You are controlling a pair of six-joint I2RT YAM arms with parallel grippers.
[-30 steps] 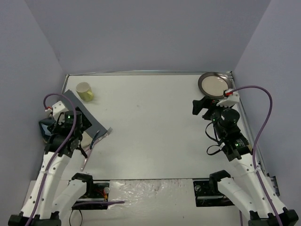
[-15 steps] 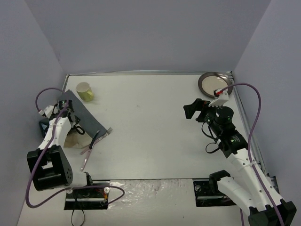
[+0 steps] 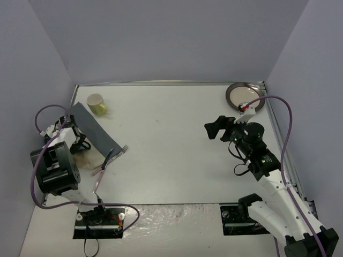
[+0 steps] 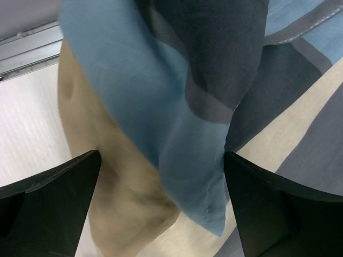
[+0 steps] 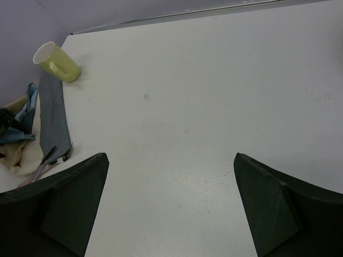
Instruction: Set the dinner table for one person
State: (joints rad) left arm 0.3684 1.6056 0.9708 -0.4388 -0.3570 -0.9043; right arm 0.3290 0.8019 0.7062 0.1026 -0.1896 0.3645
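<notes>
Far left of top view: left gripper (image 3: 79,144), jaws spread, straddles a fold of the placemat (image 3: 97,128), which I read lying upper-left to lower-right on the dinner table (image 3: 171,150). Right gripper (image 3: 215,128), spread too, well apart.

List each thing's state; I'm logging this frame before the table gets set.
placemat: partly bunched up at the left edge, not spread.
mug: upright, far left.
plate: flat, empty, far right corner.
fork: lying flat by the placemat.
left gripper: open, over the bunched cloth.
right gripper: open, empty.
</notes>
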